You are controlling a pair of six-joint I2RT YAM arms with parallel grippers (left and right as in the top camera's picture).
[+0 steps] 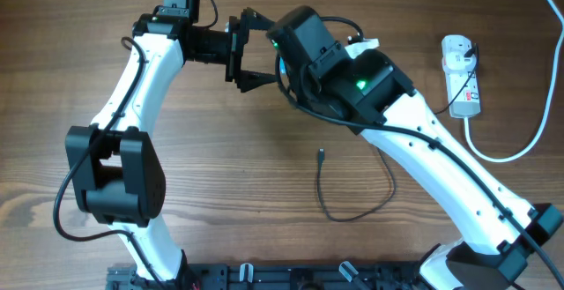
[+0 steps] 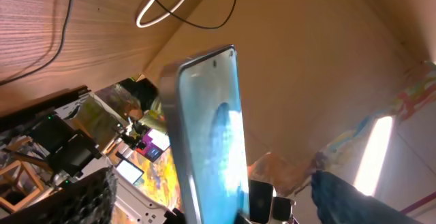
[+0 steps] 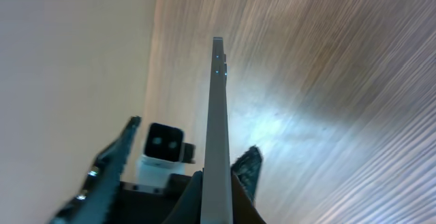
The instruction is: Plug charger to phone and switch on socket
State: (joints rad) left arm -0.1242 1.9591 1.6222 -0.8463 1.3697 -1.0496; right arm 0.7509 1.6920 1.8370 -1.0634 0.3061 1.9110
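We see a wooden table [image 1: 229, 175] with a streaky brown grain. A black rail [image 1: 264, 279] with small clips runs along its near edge. Past the table, the left wrist view shows us blurred, colourful clutter [image 2: 146, 159].

The setting is taken to be a robotics lab or workshop. A white-and-black left arm [image 1: 145, 70] and right arm [image 1: 441, 158] are mounted on a black rail [image 1: 264, 277] at the edge of a wood-grain table [image 1: 247, 149]. A white power strip [image 1: 462, 74] and a thin black cable [image 1: 321, 180] are laid out on it. Beyond the table, metal frames and colourful clutter [image 2: 129, 149] are seen in the left wrist view.
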